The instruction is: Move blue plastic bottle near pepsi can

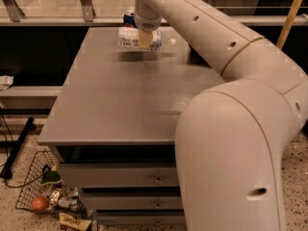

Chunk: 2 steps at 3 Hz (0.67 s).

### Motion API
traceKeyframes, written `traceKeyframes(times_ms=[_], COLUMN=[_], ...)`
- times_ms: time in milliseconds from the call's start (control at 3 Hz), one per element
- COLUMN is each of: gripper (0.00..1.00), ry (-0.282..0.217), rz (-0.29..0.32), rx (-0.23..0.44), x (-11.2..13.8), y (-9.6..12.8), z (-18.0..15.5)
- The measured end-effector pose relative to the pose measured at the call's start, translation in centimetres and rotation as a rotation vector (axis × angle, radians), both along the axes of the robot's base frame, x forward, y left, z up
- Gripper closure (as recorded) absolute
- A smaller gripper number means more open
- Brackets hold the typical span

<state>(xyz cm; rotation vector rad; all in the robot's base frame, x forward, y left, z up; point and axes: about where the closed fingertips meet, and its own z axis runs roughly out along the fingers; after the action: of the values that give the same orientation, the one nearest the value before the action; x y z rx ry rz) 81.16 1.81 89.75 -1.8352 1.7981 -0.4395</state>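
The blue plastic bottle (132, 37) lies sideways in my gripper (145, 38), its pale blue-and-white label facing the camera and its white cap (172, 42) pointing right. The gripper is shut on its middle and holds it just above the far part of the grey table (120, 95). The pepsi can (128, 18) stands at the table's far edge, just behind the bottle; only its top part shows, the rest hidden by the bottle and my wrist.
My large white arm (231, 129) fills the right side and hides the table's right part. A wire basket (43, 191) with litter and an orange ball lies on the floor at the lower left. A railing runs behind the table.
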Motion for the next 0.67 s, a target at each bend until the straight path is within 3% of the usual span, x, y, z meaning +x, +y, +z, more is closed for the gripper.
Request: traceKeyframes(times_ms=[333, 667], gripper=[1.00, 0.83], ry=[0.013, 0.017], rz=[-0.013, -0.012], rx=[0.003, 0.001], x=[0.22, 0.25], y=[-0.41, -0.33], z=[-0.60, -0.91])
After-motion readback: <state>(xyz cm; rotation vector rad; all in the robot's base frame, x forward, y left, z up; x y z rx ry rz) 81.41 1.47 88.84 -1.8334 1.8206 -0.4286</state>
